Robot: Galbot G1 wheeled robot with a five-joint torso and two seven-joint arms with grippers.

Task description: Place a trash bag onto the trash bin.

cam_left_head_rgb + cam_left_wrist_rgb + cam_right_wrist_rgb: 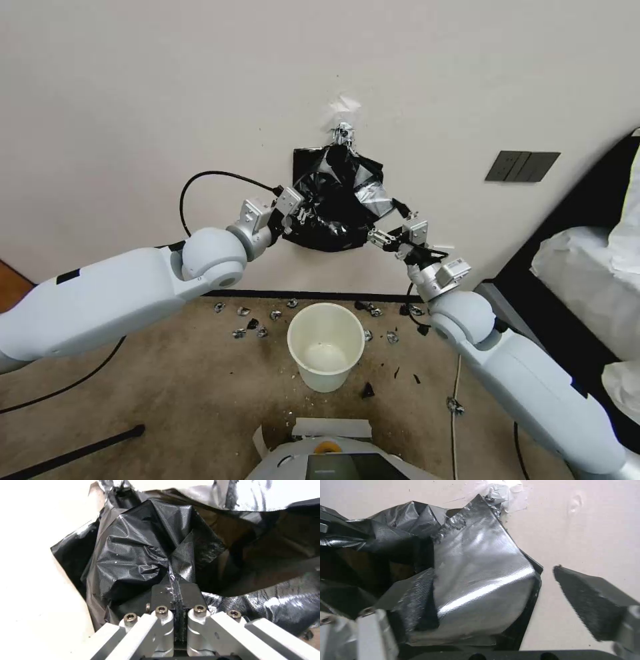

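The black trash bag [337,200] hangs crumpled against the wall, puffed out in front of a flat black bag stack [305,163] held by crumpled tape. My left gripper [293,217] is shut on a fold of the trash bag [133,562] at its left side, the pads [163,595] pinching the film. At the bag's lower right, my right gripper [383,237] stands open. A silvery panel of the trash bag [480,580] lies between its fingers [586,600]. The cream-white trash bin [325,343] stands upright on the floor below, open and bare inside.
Small black and silver plastic scraps [250,323] litter the carpet around the bin. A dark switch plate [522,166] is on the wall at right. Dark furniture with white plastic [587,267] crowds the right side. Cables [67,387] run across the floor at left.
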